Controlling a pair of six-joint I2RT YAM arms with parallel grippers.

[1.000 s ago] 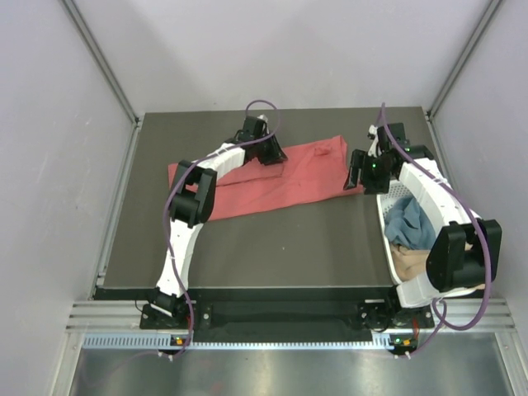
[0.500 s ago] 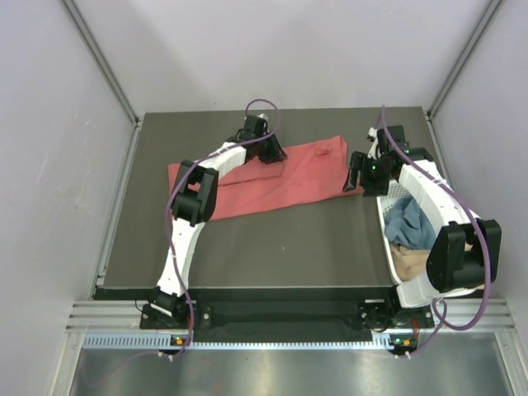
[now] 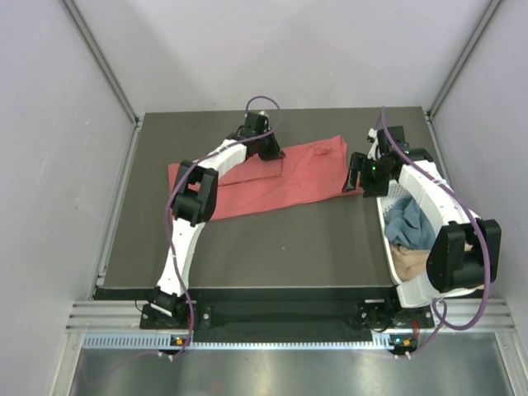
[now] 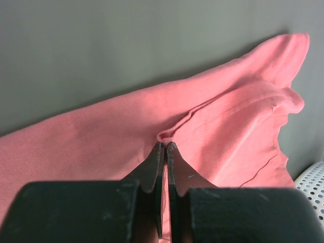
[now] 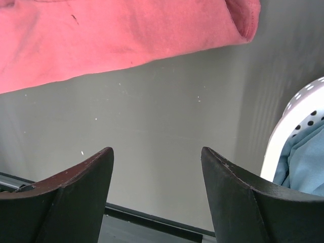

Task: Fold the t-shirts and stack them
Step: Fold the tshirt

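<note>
Lying across the dark matte table (image 3: 272, 247), partly hidden under the left arm (image 3: 194, 198): coral-red t-shirt (image 3: 305, 177), soft and rumpled. Cut off by the right arm (image 3: 437, 198): white perforated basket (image 3: 388, 239) at the right edge, holding a bunched blue t-shirt (image 3: 408, 221) and tan t-shirt (image 3: 408, 262). Clamped tight on a raised ridge of coral cloth: left gripper (image 4: 165, 145). Spread wide, grasping nothing, over bare table beside the shirt's edge: right gripper (image 5: 156, 152)

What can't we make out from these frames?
- Top view: left gripper fingertips, hidden under its own wrist.
- Left wrist view: how many layers of the coral-red t-shirt are pinched, hidden between the fingers.
- Top view: blue shirt and tan shirt, partly covered by the right arm.
- Right wrist view: white basket, cut off by the right edge.
</note>
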